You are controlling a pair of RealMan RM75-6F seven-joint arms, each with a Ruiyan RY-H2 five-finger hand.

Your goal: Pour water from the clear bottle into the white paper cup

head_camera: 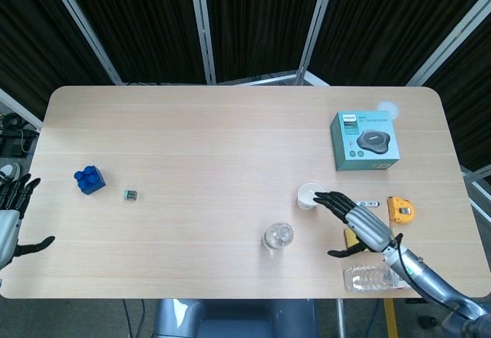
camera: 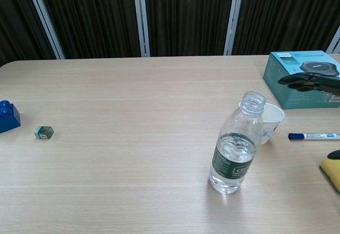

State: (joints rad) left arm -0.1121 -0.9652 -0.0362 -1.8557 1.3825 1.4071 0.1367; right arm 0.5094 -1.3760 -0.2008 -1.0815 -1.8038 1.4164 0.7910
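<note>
The pale wooden counter (head_camera: 192,162) carries the uncapped clear plastic bottle (camera: 236,145), upright, part full, at six o'clock. The white paper cup (camera: 271,121) stands just beside it at one o'clock. The right hand (head_camera: 354,219) hovers released, fingers spread, grasping nothing; the left hand (head_camera: 9,211) likewise, at nine o'clock. Risk: a careless reach could topple the open bottle or light cup.

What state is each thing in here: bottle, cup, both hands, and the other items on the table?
clear bottle: upright, uncapped, partly filled, not held.
white paper cup: upright, just behind the bottle.
right hand: open, fingers spread, apart from the bottle.
left hand: open, at the table's left edge.
second bottle: lying on its side.
marker: lying flat, capped.
teal box: closed, flat.
</note>
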